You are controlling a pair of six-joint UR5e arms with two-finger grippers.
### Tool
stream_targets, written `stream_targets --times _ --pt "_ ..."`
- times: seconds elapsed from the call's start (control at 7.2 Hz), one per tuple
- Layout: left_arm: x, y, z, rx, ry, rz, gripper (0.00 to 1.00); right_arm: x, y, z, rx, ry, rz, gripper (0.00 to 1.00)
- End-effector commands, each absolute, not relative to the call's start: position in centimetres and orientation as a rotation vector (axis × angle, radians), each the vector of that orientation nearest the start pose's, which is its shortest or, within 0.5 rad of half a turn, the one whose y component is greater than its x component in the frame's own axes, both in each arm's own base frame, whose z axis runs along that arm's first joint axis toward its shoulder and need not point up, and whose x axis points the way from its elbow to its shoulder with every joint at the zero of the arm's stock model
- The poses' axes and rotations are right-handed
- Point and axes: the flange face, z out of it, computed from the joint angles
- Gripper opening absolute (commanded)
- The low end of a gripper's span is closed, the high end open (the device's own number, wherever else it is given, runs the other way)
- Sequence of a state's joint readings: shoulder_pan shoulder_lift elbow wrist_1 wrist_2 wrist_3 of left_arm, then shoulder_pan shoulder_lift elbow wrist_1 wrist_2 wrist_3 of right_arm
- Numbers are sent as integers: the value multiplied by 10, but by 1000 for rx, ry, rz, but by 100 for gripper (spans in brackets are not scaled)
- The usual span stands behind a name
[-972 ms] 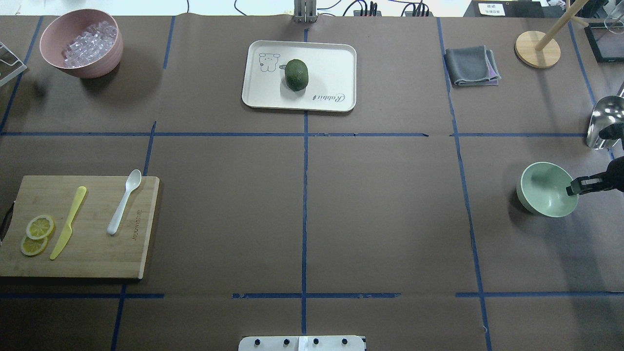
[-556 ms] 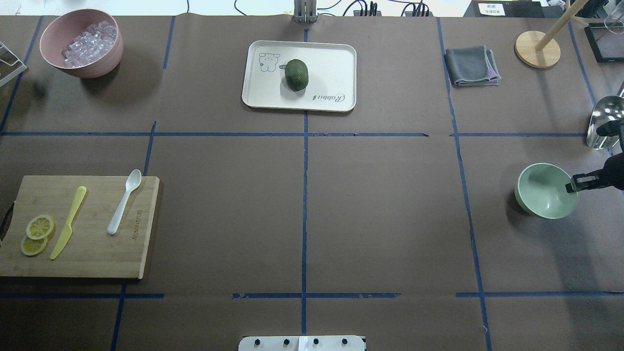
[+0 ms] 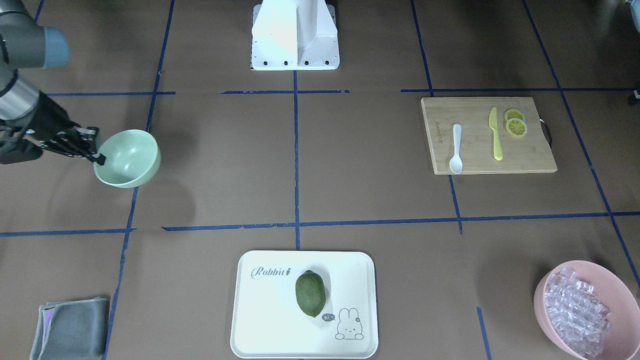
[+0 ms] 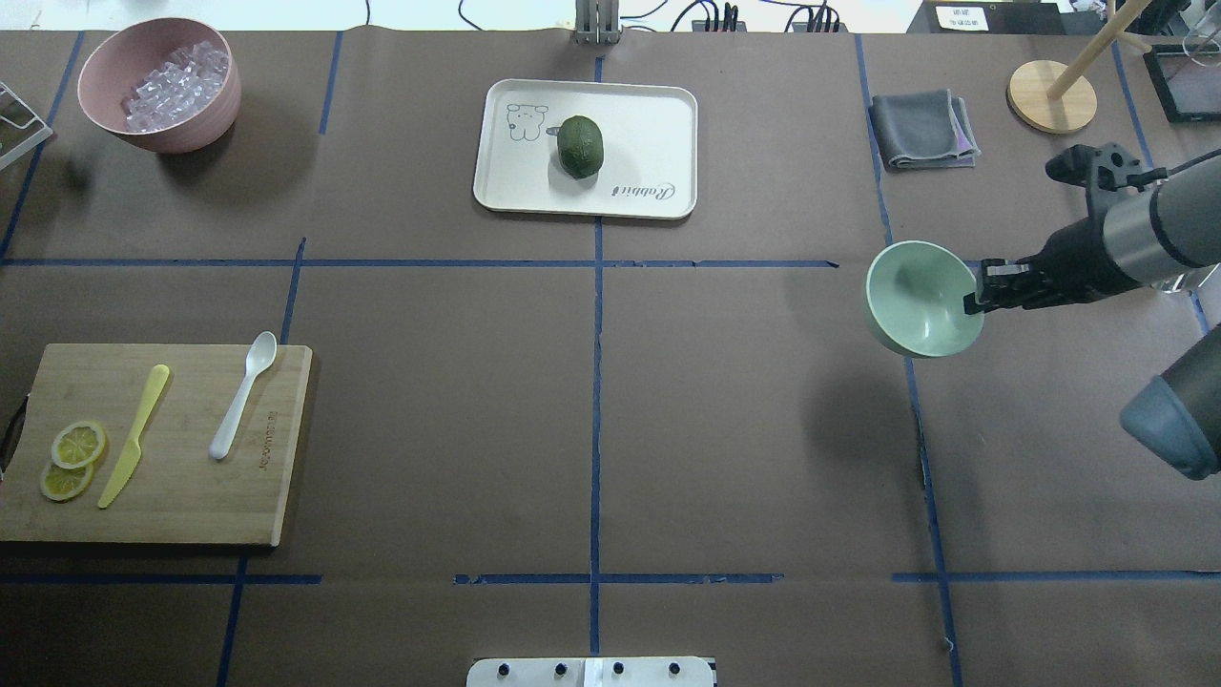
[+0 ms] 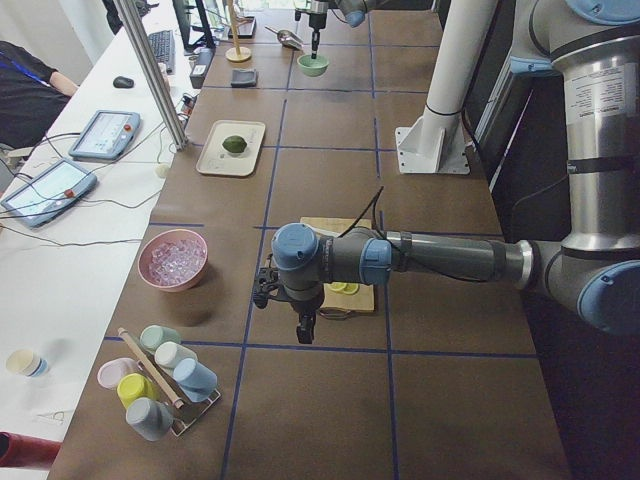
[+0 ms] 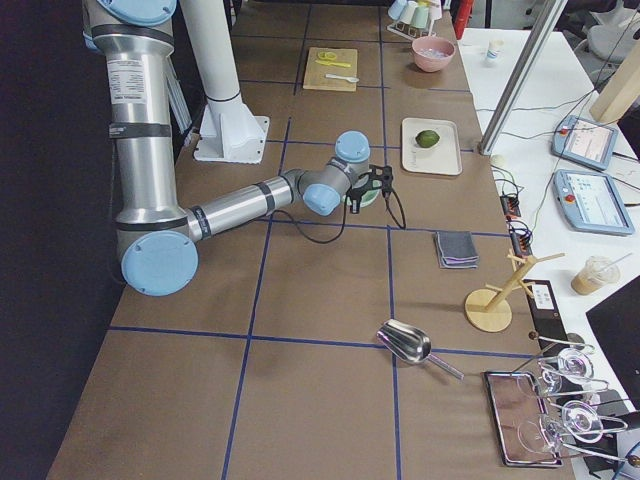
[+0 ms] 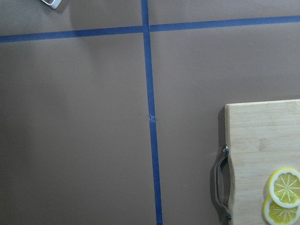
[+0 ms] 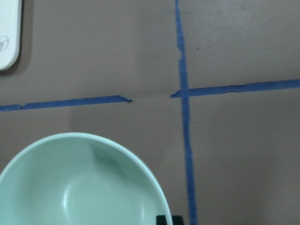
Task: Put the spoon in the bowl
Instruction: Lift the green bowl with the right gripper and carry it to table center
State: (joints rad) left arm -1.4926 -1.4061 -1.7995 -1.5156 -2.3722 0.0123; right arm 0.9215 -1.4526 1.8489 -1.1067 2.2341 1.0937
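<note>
The white spoon (image 4: pixel 243 394) lies on a wooden cutting board (image 4: pixel 172 496) at the left, beside a yellow knife (image 4: pixel 134 434); it also shows in the front view (image 3: pixel 456 148). The mint-green bowl (image 4: pixel 920 296) hangs tilted above the table at the right, its shadow below it. My right gripper (image 4: pixel 975 291) is shut on the bowl's rim, as the front view (image 3: pixel 100 157) also shows. The right wrist view shows the bowl's inside (image 8: pixel 79 187). My left gripper (image 5: pixel 303 325) shows only in the exterior left view, by the board's end; I cannot tell whether it is open or shut.
Lemon slices (image 4: pixel 72 458) lie on the board. A pink bowl with ice-like pieces (image 4: pixel 157 84) stands far left. A white tray (image 4: pixel 649 143) with a green fruit (image 4: pixel 580 146) is far centre. A grey cloth (image 4: pixel 922 129) and a wooden stand (image 4: pixel 1051 95) are far right.
My right gripper has lifted the bowl and carried it left and farther from me, away from the table's right edge. The spoon has not moved.
</note>
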Motion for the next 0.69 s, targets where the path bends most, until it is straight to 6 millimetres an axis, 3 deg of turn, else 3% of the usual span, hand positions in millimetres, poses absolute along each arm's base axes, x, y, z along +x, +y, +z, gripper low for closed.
stream_targets --times 0.0,0.14,0.28,0.56 --pt "-28 -427 623 -14 801 93 100 -360 -460 318 -28 -981 198 0" --pt "-28 -428 622 -12 801 92 100 -410 -451 273 2 -914 214 0" --pt "-28 -427 620 -9 803 93 100 -457 -423 244 -24 -847 235 0" --pt "-29 -426 622 -12 801 92 100 -547 -404 204 -22 -822 312 0"
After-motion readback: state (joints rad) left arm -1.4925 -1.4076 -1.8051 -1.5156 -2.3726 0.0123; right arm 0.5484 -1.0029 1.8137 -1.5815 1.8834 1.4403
